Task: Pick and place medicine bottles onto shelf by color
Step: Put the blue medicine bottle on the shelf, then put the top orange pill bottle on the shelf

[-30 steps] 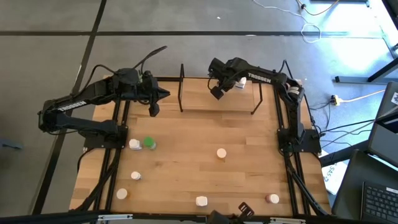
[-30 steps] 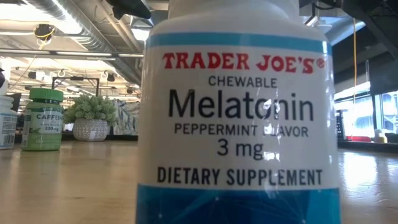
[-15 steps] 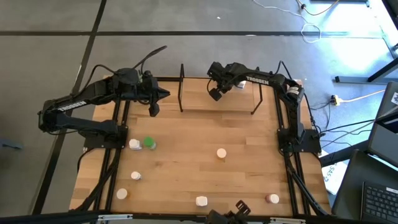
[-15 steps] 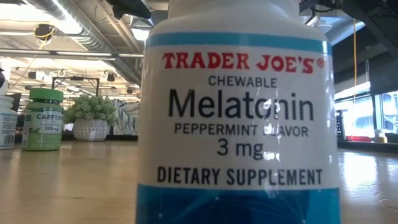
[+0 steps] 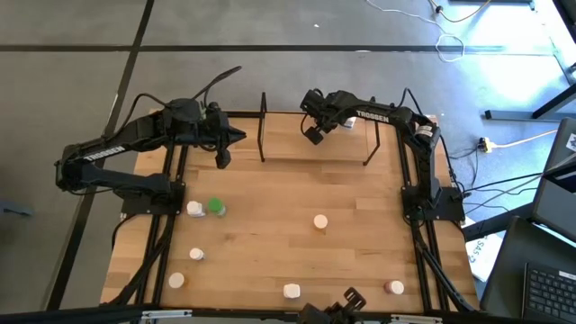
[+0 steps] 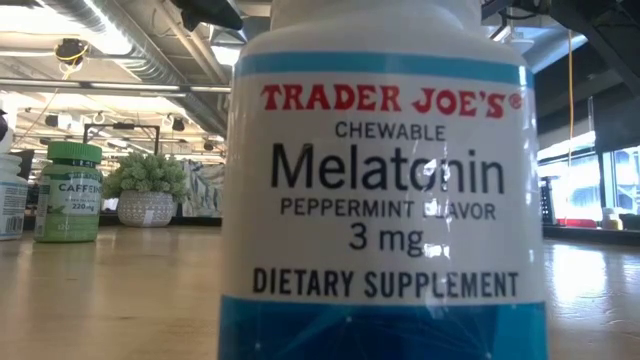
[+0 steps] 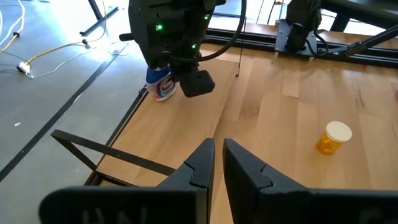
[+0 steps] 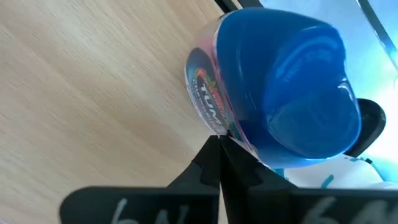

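Right claw (image 5: 312, 135) shut | foreground bottle (image 6: 385, 190): "TRADER JOE'S Melatonin 3 mg"

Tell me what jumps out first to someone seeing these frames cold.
The melatonin bottle standing right in front of the low camera fills most of that view, label fully readable. From above, both arms reach over the far end of the table: the right gripper sits shut beside a blue-capped bottle on the shelf, the left gripper shut and empty just outside the shelf's left frame. Loose bottles dot the near half.
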### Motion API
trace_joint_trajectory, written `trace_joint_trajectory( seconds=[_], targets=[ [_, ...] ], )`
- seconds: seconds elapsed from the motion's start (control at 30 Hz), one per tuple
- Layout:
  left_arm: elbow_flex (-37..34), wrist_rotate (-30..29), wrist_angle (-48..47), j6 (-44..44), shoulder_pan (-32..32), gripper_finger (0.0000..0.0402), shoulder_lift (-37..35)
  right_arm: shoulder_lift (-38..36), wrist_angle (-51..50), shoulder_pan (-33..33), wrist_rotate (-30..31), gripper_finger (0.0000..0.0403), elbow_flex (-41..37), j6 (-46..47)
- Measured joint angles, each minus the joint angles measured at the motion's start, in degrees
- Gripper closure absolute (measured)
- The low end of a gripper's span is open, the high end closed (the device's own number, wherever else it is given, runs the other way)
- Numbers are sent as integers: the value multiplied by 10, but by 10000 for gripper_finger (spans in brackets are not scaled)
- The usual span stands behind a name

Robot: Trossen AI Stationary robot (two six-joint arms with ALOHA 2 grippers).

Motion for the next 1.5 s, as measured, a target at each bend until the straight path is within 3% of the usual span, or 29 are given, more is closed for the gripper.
trace_joint_trajectory(
  seconds=[0.23,0.8,1.17,1.33,1.5],
  targets=[
    [0,0,0,0,0,374,0,0,1,0,28,403,0,-13],
    [0,0,0,0,0,374,0,-14,-42,22,24,403,0,-12],
    [0,0,-3,0,0,374,0,-142,-63,66,29,403,1,2],
    [0,0,-36,0,0,374,-5,-208,-57,127,24,403,1,-42],
    [-1,0,-70,-8,0,374,-20,-251,-50,188,-25,403,1,-61]
  ],
)
